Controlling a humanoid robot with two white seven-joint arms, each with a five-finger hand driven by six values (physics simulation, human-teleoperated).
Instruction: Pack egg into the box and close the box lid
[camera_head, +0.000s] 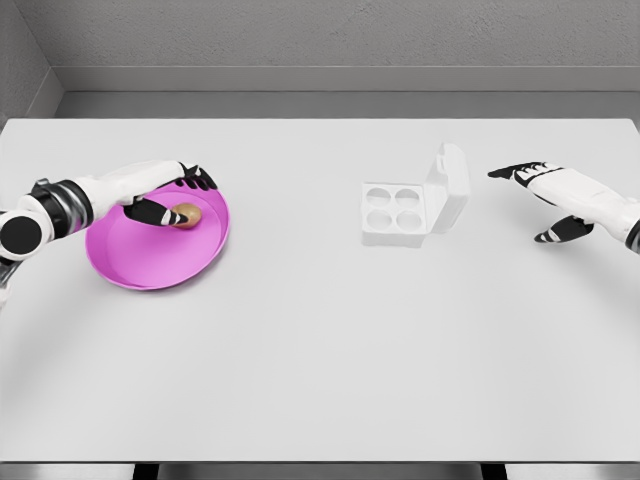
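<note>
A brown egg (187, 215) lies in a pink plate (150, 260) at the table's left. My left hand (176, 198) reaches over the plate's rim, thumb beside the egg and fingers arched behind it, open around it without lifting it. A white egg box (395, 213) with four empty round cups stands right of the middle. Its lid (450, 185) is raised upright on the right side. My right hand (524, 204) hovers to the right of the box, open, with fingers stretched toward the lid and nothing in it.
The white table (320, 350) stretches wide in front of the plate and the box. A grey wall runs behind the table's far edge.
</note>
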